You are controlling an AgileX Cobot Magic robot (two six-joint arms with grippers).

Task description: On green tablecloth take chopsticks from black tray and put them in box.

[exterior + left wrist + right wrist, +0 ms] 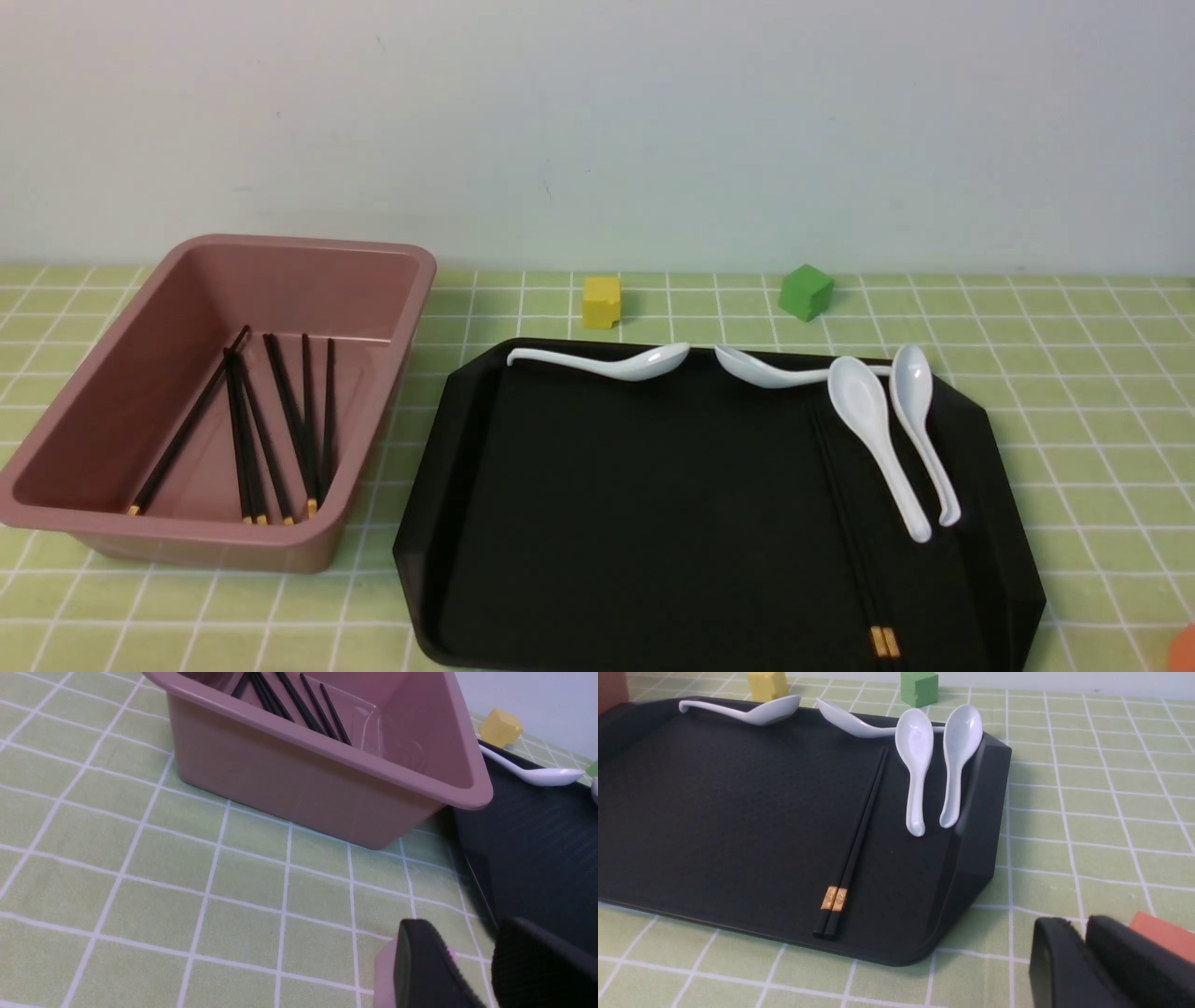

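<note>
Green tablecloth (1074, 373), pale green with a white grid, covers the table.

Black tray (653, 504): glossy flat plastic, cut corners, low raised rim, sits right of centre. One pair of black chopsticks (854, 541) lies side by side on its right part, gold bands toward the near edge. Four white ceramic spoons crowd that area:
- spoon A (607, 362) along the far rim, left
- spoon B (775, 371) along the far rim, centre
- spoon C (873, 429) just beside the pair, handle toward the camera
- spoon D (920, 420) resting against the right rim

Pink box (215, 401): deep, rounded corners, flared rim, stands left of the tray, close to its corner. Several more chopsticks (271, 429) lie fanned on its floor, gold ends nearest.

Beyond the tray, well apart from each other: yellow cube (601, 301) and green cube (805, 291).

Front view shows neither arm. The left wrist view shows the left gripper (472, 970) low over cloth near the box's corner, black ribbed pads with a gap between them, nothing held. The right wrist view shows the right gripper (1083, 961) over cloth off the tray's near right corner; pads nearly together, empty. That view separates the pair into two sticks; the front view barely resolves them against the tray.

An orange-red item (1164, 935) shows beside the right gripper; identity unclear.
</note>
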